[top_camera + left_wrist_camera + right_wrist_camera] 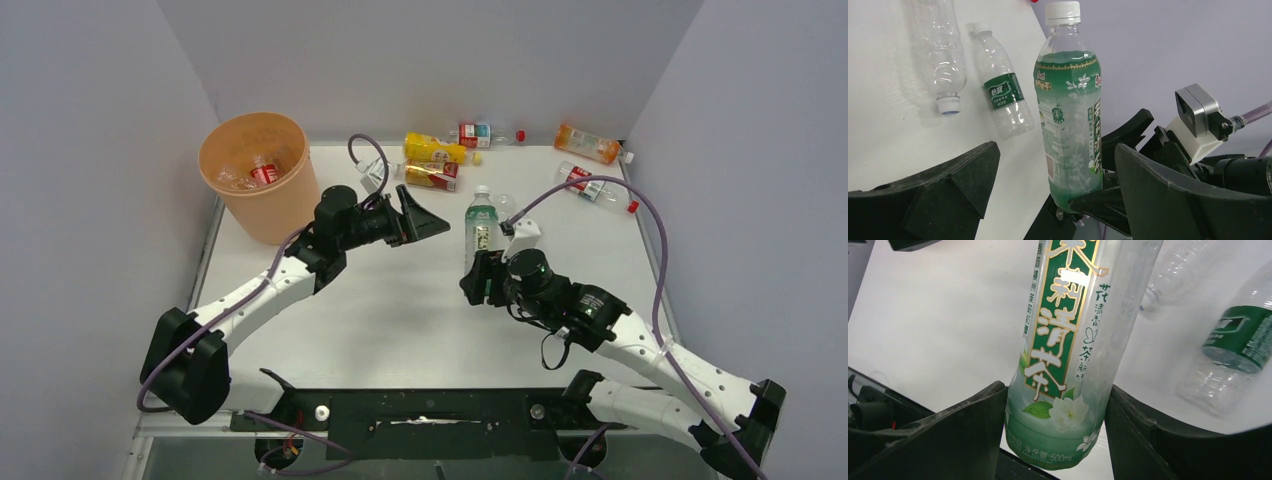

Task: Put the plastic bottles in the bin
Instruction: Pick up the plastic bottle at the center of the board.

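Note:
My right gripper (484, 275) is shut on the base of a green-labelled bottle (481, 226) with a white cap and holds it upright above the table. In the right wrist view both fingers (973, 430) press its lower sides (1073, 340). My left gripper (432, 221) is open and empty, just left of that bottle, its jaws facing it; the bottle (1070, 110) stands beyond the open fingers (948, 185). The peach-orange bin (240, 205) stands at the far left with a red-labelled bottle (264, 173) inside.
More bottles lie at the back: yellow (432, 148), red-labelled (432, 176), red-and-blue (475, 133), orange (588, 143), and a clear red-labelled one (595, 187). A small green-labelled bottle (1003, 95) and a clear bottle (945, 60) lie behind the held one. Grey walls enclose the table.

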Available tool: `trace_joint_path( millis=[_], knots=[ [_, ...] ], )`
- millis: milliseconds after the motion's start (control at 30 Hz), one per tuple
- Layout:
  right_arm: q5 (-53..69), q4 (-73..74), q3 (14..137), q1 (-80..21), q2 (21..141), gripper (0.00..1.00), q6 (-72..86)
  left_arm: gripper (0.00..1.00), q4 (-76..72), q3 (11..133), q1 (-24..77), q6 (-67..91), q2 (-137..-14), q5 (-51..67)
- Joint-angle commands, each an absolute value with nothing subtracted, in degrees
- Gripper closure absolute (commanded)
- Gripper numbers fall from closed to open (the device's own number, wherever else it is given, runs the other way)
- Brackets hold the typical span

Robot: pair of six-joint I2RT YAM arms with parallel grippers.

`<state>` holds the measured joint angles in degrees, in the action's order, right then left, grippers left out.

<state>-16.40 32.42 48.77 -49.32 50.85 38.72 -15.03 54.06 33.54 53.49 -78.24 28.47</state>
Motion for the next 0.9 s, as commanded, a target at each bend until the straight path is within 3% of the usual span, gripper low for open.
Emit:
trace_joint_path(
  millis=[0,233,633,867],
  knots=[
    [-14.34,25.74,49.71,-52.32,53.18,0.59,35.96,0.14,-20.97,52.94,33.28,54.63,-74.35,27.08],
    [-17.02,24.45,53.42,-58.23,60.27,0.59,33.88,0.14,-19.70,51.32,33.31,54.34,-73.61,25.37],
    [-20.98,24.98,58.27,-60.34,65.17,0.59,32.74,0.14,-2.99,54.37,33.40,46.91,-69.96,15.65],
    [-18.79,22.76,59.18,-60.45,67.32,0.59,31.08,0.14,-5.08,54.37,33.40,47.85,-71.72,16.22]
  ],
)
